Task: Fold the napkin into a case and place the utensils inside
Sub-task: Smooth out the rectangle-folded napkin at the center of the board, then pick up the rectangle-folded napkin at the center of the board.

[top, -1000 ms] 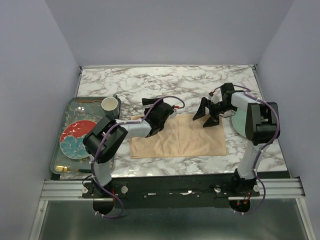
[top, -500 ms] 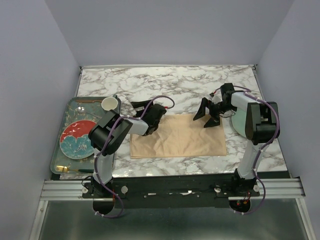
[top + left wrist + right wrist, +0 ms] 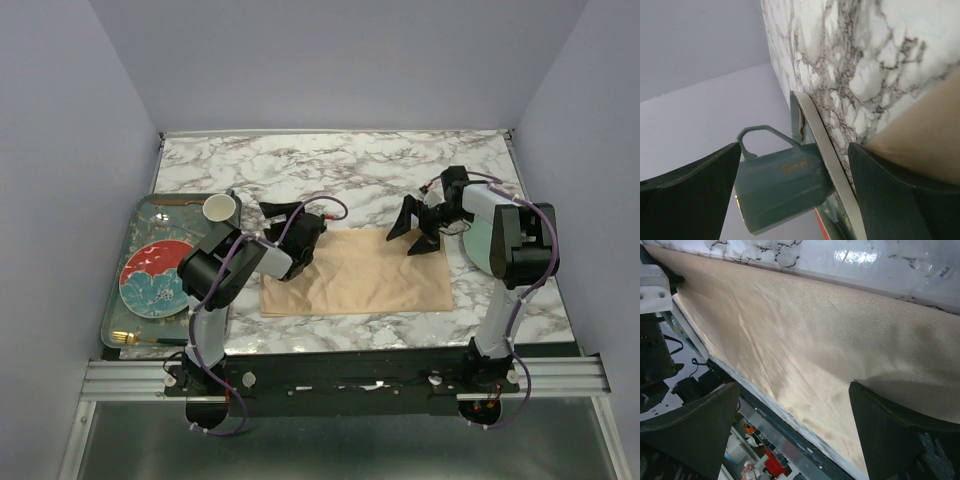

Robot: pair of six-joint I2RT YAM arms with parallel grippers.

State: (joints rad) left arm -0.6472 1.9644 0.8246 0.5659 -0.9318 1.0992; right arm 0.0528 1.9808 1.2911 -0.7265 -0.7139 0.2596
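Looking down from the top view, we saw the napkin [image 3: 355,275] lying flat and already folded once on the marble table [image 3: 350,165]. The left gripper [image 3: 272,213] hung just past the napkin's far left corner, with its fingers spread wide and nothing in them. The right gripper [image 3: 410,235] hung over the napkin's far right corner, also spread wide and empty. The gold utensils [image 3: 138,340] lay well to the left of the napkin, on the near edge of the tray [image 3: 112,305].

From the left wrist view, we saw the left gripper [image 3: 795,200] wide open. A corner of the napkin [image 3: 925,135] showed by one finger, and past it stood the tray's rim [image 3: 825,155] and a green cup [image 3: 780,190].

From the right wrist view, the right gripper [image 3: 795,435] was wide open above the napkin [image 3: 815,340], and the cloth looked smooth between its fingers [image 3: 690,425].

We thought the first fold was already made. Next, each gripper likely needed to go down, pinch its far corner, and carry it toward the near edge. The cloth was thin, so it could slip out.
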